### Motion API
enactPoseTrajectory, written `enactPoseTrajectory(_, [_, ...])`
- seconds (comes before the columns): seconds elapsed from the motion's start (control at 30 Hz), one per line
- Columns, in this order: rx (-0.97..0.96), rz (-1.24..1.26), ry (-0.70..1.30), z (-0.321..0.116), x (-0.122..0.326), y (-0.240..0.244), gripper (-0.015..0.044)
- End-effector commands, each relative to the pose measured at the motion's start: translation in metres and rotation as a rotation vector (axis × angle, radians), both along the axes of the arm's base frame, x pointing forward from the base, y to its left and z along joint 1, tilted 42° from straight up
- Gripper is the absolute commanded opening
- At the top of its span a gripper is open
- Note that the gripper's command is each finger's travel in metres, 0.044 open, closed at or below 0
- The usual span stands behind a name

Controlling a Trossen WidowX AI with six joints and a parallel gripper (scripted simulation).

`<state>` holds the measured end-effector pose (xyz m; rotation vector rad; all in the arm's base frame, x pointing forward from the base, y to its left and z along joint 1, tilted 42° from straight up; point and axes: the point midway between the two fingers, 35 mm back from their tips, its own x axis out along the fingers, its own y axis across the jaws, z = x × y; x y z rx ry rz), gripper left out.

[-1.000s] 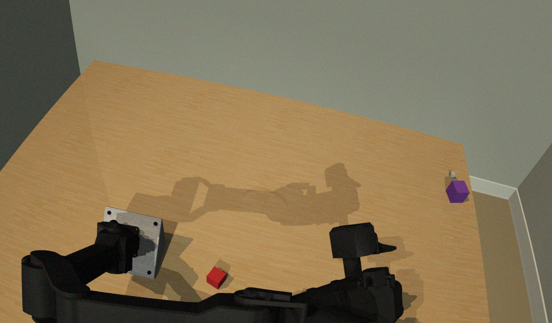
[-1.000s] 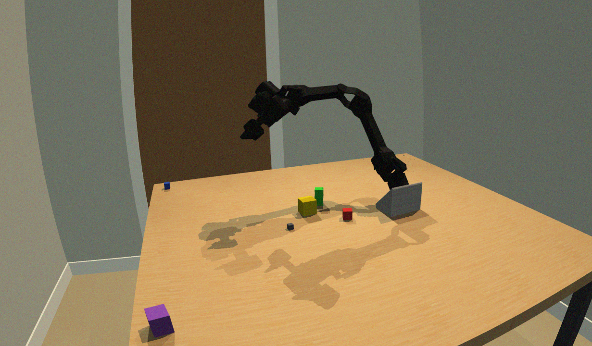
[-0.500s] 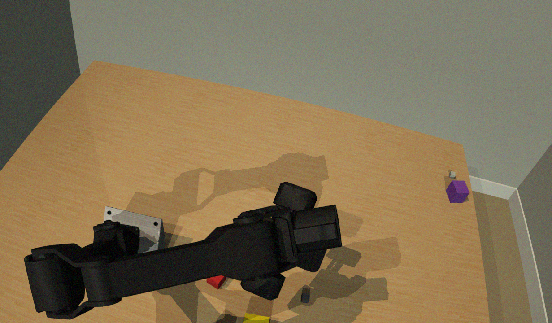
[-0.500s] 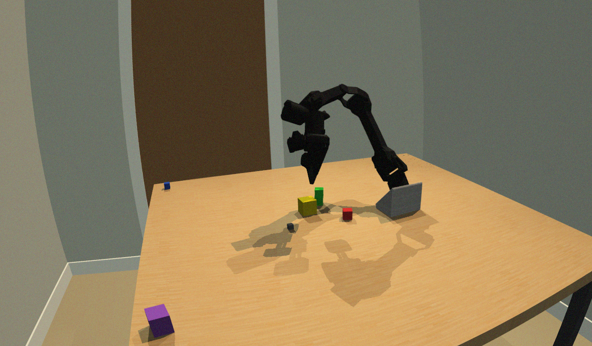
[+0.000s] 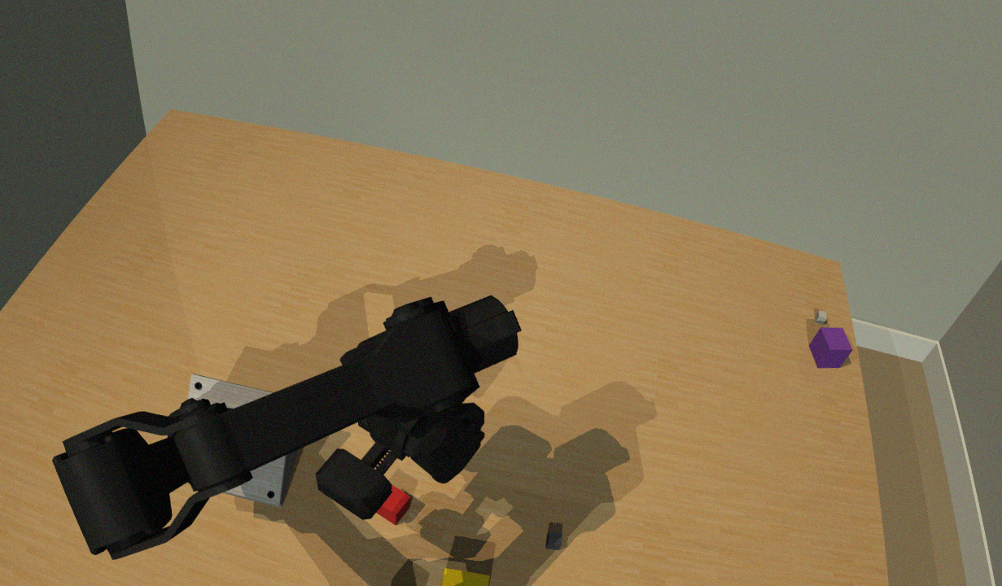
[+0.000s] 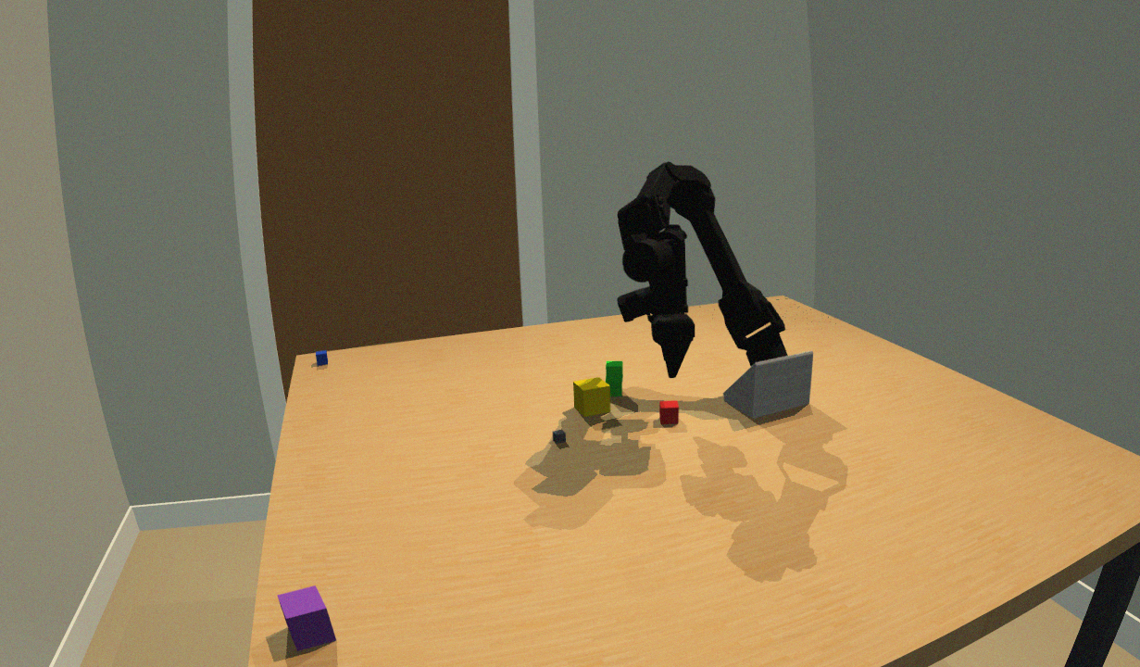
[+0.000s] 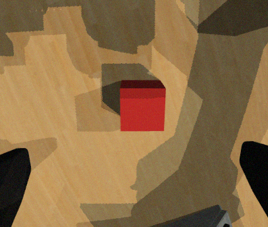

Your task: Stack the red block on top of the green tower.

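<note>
The red block sits flat on the table; in the top view the arm partly covers it. The green tower stands upright behind the yellow cube in the exterior view; it is out of view in the top view and the wrist view. My gripper points down and is open and empty. It hangs above the table over the red block's area, clear of the block. In the wrist view the block lies between the two fingers' lines, ahead of the fingertips.
A yellow cube stands beside the green tower. A small dark cube lies near it. A purple cube, a small grey cube and a blue cube lie near the table's edges.
</note>
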<state>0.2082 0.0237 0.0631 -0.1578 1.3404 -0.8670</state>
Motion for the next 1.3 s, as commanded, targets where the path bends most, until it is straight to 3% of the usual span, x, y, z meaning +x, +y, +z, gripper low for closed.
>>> enactPoseTrajectory(0.0, [-0.044,-0.01,0.005,0.0,-0.005,-0.004,0.044])
enactPoseTrajectory(1.27, [-0.046,-0.009,0.003,-0.051,-0.004,-0.049,0.044])
